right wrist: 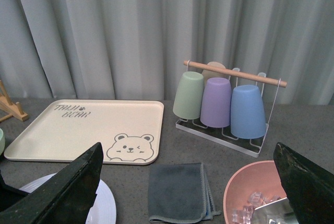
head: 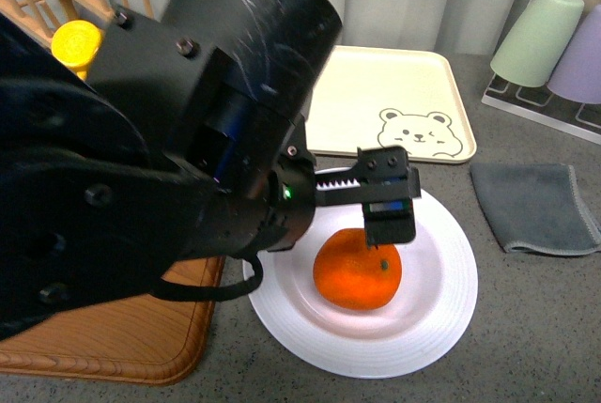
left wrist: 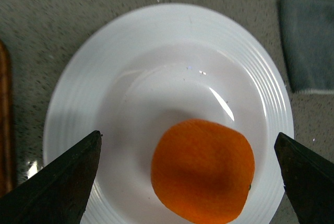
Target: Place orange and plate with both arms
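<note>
- The left gripper (left wrist: 187,135) hangs above the plate (head: 441,323), its jaws spread wide and gripping nothing.
- The orange (head: 357,270) rests in the plate's well, near the middle in the front view.
- In the left wrist view the orange (left wrist: 202,171) lies between the 2 dark fingers (left wrist: 65,185), clear of both.
- From the front, 1 finger overlaps the top of the orange; whether it touches cannot be told.
- The right gripper (right wrist: 188,145) is also wide open and empty, held well above the counter.
- A bear tray (head: 376,93) lies at 12 o'clock from the plate, just beyond its rim.
- A grey cloth (head: 535,208) lies at 2 o'clock, apart from the plate.
- A wooden board (head: 103,342) sits at 8 o'clock, its edge just beside the plate.
- A yellow mug (head: 77,44) hangs on a rack at 10 o'clock.
- Upturned cups (right wrist: 216,101) stand in a wire rack at 1 o'clock.
- A pink bowl (right wrist: 250,182) with clear pieces shows only in the right wrist view.
</note>
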